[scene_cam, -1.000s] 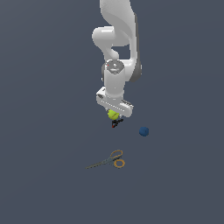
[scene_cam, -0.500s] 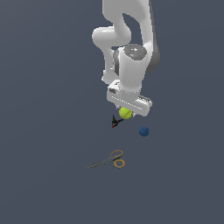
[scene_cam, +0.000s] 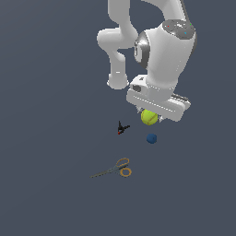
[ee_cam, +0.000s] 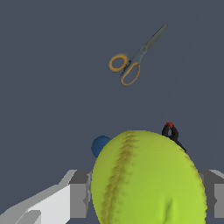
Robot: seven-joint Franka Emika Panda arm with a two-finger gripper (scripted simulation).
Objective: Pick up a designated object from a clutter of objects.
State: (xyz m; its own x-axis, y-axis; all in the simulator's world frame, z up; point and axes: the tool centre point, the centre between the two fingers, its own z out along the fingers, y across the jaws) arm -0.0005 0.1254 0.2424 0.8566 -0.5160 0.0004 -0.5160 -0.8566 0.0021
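- Change since a second ago: the arm is carrying the yellow-green ball (scene_cam: pixel 149 117) up and toward the exterior view's right; a second ago the ball was sitting low beside the clamp, and it is now hanging clear of it, with the arm looming larger in the exterior view.
- Gripper (scene_cam: pixel 151 119): it is closing on the ball, one finger (ee_cam: pixel 78 194) showing at each side of it in the wrist view; the jaws are standing about a ball's breadth apart, with nothing else between them.
- Yellow-green ball, nearest item: it is filling the lower part of the wrist view (ee_cam: pixel 148 179), darker stitched seam facing the camera, tucked just under the hand, and appearing lifted off the floor.
- Blue ball (scene_cam: pixel 151 138): it is lying on the floor near the lifted ball, partly hidden behind it in the wrist view (ee_cam: pixel 100 145).
- Clamp (scene_cam: pixel 122 128): the small black-and-red piece is resting apart from the gripper, its tip peeking past the ball's edge in the wrist view (ee_cam: pixel 171 131).
- Scissors (scene_cam: pixel 115 168): grey blades, orange loops, lying well apart from the rest, farthest off in the wrist view (ee_cam: pixel 134 59).
- Standing of the task, as a judgement: the pick is looking essentially done, the right ball being held and raised; what remains is keeping the grip steady, since a round ball could be slipping.
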